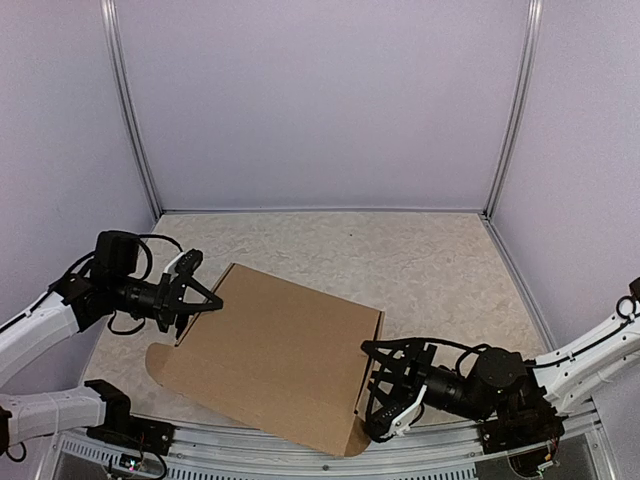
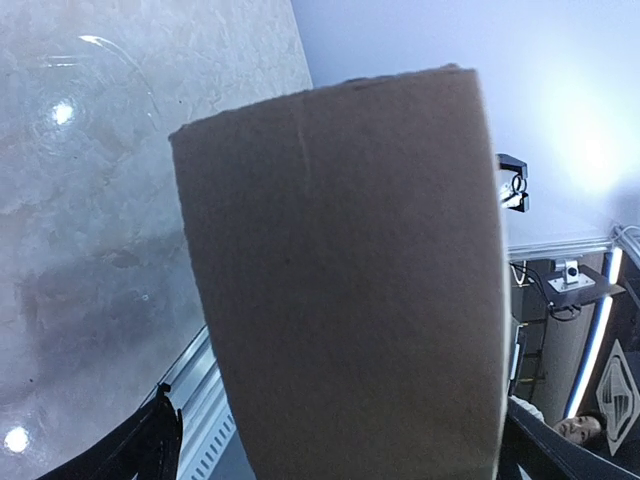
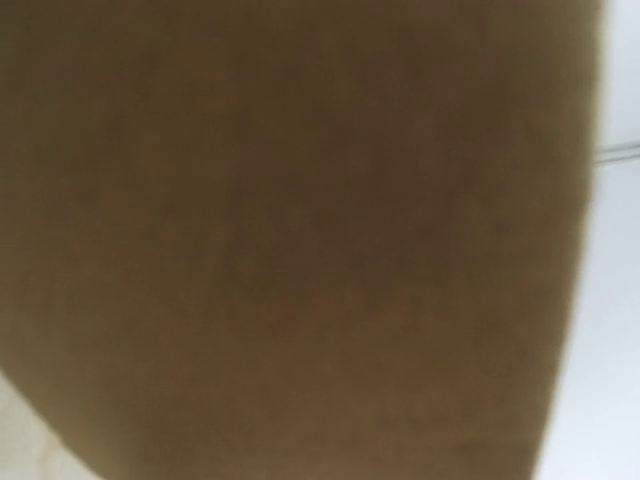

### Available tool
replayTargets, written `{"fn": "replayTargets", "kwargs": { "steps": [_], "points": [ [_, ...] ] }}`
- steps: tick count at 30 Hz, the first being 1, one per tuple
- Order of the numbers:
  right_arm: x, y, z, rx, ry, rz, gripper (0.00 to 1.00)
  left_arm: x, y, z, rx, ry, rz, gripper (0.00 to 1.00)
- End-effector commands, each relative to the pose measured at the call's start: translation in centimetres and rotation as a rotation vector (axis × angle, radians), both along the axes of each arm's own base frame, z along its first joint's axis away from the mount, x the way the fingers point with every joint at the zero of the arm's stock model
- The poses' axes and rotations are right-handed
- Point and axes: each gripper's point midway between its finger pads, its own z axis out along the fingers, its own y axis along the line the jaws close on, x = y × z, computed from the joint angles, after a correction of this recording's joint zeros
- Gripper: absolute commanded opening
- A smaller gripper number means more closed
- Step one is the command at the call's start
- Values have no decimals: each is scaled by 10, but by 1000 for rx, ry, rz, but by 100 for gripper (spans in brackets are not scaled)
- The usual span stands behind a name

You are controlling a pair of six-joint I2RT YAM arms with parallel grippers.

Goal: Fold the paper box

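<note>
The box (image 1: 270,350) is seen as a plain brown panel near the front of the surface (image 1: 430,260), turned at an angle, with a rounded tab sticking out at its left and another at its near right corner. Whether it lies flat or is lifted slightly cannot be told.

The left tool (image 1: 195,305) is found at the box's far left corner, its jaws spread. In the left wrist view a broad flap of the box (image 2: 350,280) is seen standing between the two dark fingers (image 2: 140,455) – it fills nearly the whole gap, though contact with either finger cannot be made out.

The right tool (image 1: 375,392) is set against the box's right edge, its jaws partly closed. The right wrist view is filled by blurred brown cardboard (image 3: 300,240) close to the lens, so a grip cannot be confirmed there.

The surface is beige and speckled, with glare spots shown in the left wrist view (image 2: 80,200). It is enclosed by pale lilac walls (image 1: 320,100) – metal uprights (image 1: 135,110) are set at the back corners.
</note>
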Motion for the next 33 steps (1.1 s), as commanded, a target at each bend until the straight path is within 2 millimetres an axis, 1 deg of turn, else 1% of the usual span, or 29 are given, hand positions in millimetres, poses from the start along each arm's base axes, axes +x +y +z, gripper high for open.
{"fn": "replayTargets", "kwargs": {
  "steps": [1,4,5,8,10,12,16,19,22,25,29,32,33],
  "points": [
    [9,-8,21,61,130,-33,42,7,17,-2,110,-67,78,99],
    [9,-14,18,46,213,-33,41,13,25,9,143,-130,127,99],
    [10,-14,20,51,238,-30,41,17,29,13,172,-157,155,99],
    [16,-16,14,30,329,-60,41,27,43,20,269,-241,230,99],
    [18,-18,12,29,380,-73,40,34,54,27,342,-295,290,99],
    [20,-20,12,42,428,-80,39,43,70,36,424,-355,376,99],
    [25,-29,11,73,535,-85,39,53,99,64,514,-494,542,99],
    [27,-34,9,103,623,-73,38,55,114,92,494,-620,654,99],
    [29,-36,8,127,713,-47,38,45,114,116,426,-731,678,99],
    [30,-36,9,158,825,-2,38,33,105,125,366,-782,621,99],
    [35,-34,9,188,957,69,36,21,88,121,308,-786,505,99],
    [37,-31,4,204,1056,120,35,16,82,114,286,-785,464,99],
    [41,-30,0,208,1091,131,35,15,80,110,281,-779,451,99]
  ]
}}
